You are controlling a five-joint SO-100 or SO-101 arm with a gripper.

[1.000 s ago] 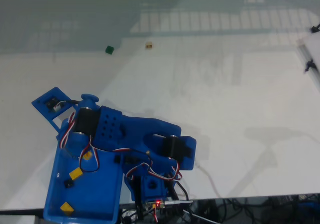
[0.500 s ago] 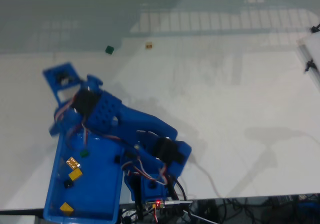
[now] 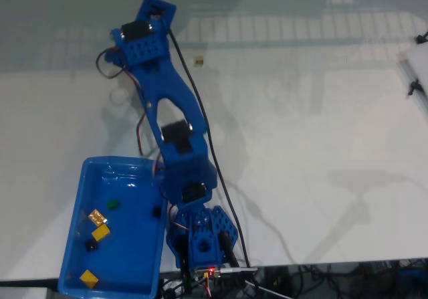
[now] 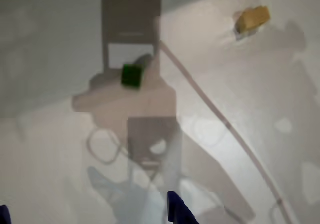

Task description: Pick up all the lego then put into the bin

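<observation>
Swung up and away from the blue bin (image 3: 73, 272) since half a second ago, now stretched out toward the far side of the table (image 3: 321, 125). Fixed view: arm (image 3: 167, 112) extended from its base at the bottom edge, wrist end at top left, above where the dark green lego sat earlier, so hiding it. Tan lego (image 3: 199, 60) lying on the table just to the right of the wrist. Inside the bin: yellow lego (image 3: 101, 233), orange-yellow lego (image 3: 97, 216), another yellow one (image 3: 88, 277), a green one (image 3: 112, 205) and a dark one (image 3: 89, 245).

Wrist view: dark green lego (image 4: 132, 75) sitting within the arm's shadow, straight ahead and up-frame of the gripper (image 4: 90, 216), well apart from it. Tan brick (image 4: 253, 17) off at upper right. Two blue fingertips (image 4: 178, 210) poking in at the bottom edge, spread wide, nothing between them. Roughly cube-shaped, so no long axis to line up with; likely a forward and downward reach next.
</observation>
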